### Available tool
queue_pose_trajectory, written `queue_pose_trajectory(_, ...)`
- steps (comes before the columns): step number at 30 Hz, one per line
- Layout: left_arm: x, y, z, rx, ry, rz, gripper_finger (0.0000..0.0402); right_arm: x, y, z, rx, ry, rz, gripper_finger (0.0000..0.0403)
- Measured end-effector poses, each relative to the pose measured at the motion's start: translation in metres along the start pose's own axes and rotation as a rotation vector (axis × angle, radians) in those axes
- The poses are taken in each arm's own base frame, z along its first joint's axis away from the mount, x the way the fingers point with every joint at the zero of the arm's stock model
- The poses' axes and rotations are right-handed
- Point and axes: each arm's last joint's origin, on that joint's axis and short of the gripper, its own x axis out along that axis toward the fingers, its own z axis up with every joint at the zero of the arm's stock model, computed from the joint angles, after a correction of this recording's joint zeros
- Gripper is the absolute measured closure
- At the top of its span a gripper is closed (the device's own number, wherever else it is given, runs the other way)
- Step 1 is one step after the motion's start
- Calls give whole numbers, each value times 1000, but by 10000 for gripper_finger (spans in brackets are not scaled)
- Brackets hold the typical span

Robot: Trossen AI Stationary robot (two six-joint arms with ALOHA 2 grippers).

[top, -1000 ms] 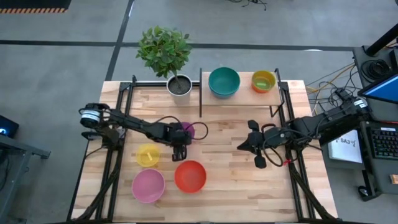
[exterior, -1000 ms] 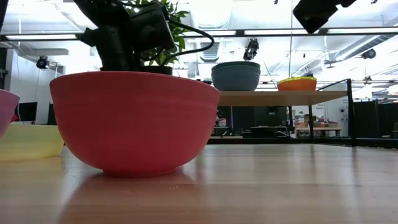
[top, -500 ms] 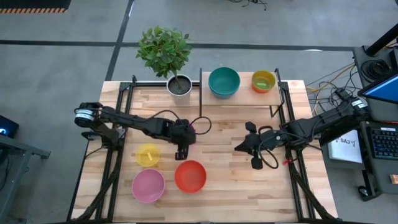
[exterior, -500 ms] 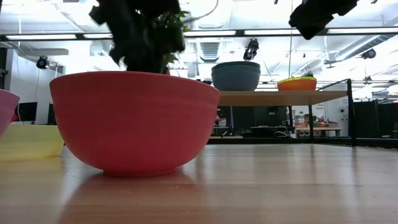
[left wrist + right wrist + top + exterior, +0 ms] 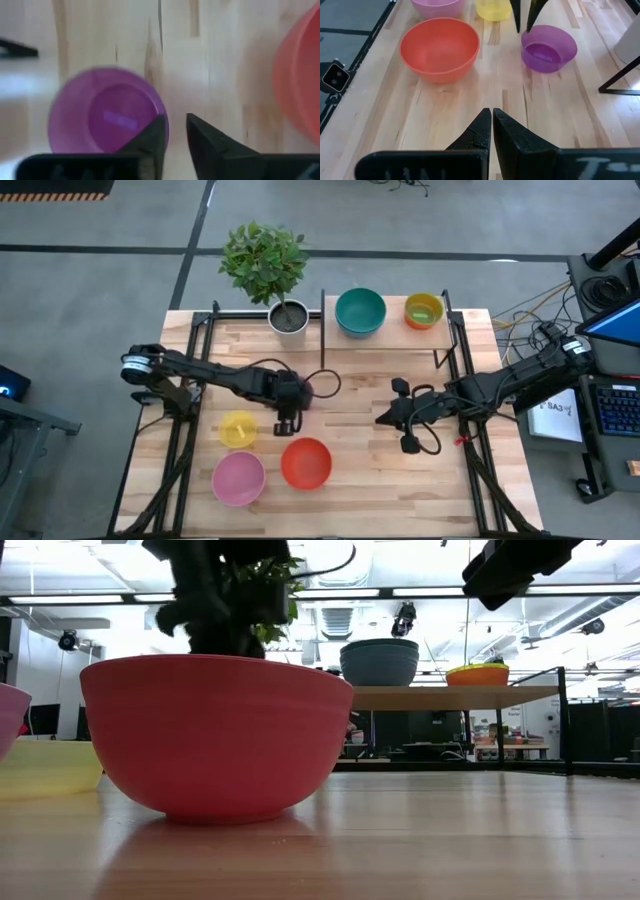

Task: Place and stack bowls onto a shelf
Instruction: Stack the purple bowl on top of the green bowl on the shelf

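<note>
My left gripper [image 5: 175, 125] points down at the small purple bowl [image 5: 105, 115] in the middle of the table. It is open by a narrow gap. One finger stands over the bowl's rim and the other just outside; whether they touch it I cannot tell. In the high view it [image 5: 290, 402] covers most of the purple bowl [image 5: 306, 388]. My right gripper [image 5: 491, 117] is shut and hovers right of centre [image 5: 382, 418]. On the shelf [image 5: 392, 340] sit a teal bowl [image 5: 360, 311] and an orange bowl [image 5: 423, 310] with lime green inside. No blue bowl shows.
The red bowl [image 5: 306, 463], pink bowl [image 5: 238, 478] and yellow bowl [image 5: 238, 428] stand on their bases on the table's near left part. A potted plant [image 5: 289, 317] stands left of the shelf. A black post [image 5: 322, 330] rises beside the purple bowl.
My left gripper has come over the purple bowl and risen a little, so it now covers most of the bowl from above. My right gripper has drifted a little toward the table's left. The bowls have stayed where they were.
</note>
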Motion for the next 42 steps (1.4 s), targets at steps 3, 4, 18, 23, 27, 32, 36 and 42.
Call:
queue_pose_trajectory(3,10,-1,-12,-10,49,1,293,1,0,0,-1,-1,0,393)
queue_pose_trajectory(4,13,-1,-15,-10,49,2,278,1,0,0,-3,-1,0,393)
queue_pose_trajectory(18,42,-2,-31,1,51,36,263,1,0,0,-5,-1,-1,393)
queue_pose_trajectory(23,66,-6,-35,-1,117,1,308,1,0,0,-4,0,0,393)
queue_pose_trajectory(27,74,-7,-34,-1,135,-3,368,1,0,0,-3,0,0,394)
queue_pose_trajectory(32,66,-6,-30,10,109,4,396,1,0,0,0,0,-1,394)
queue_pose_trajectory(36,45,-4,-21,44,31,-29,401,1,0,0,-2,-1,-1,394)
queue_pose_trajectory(42,9,-7,-3,72,-147,-211,401,7,2,4,-50,-41,4,392)
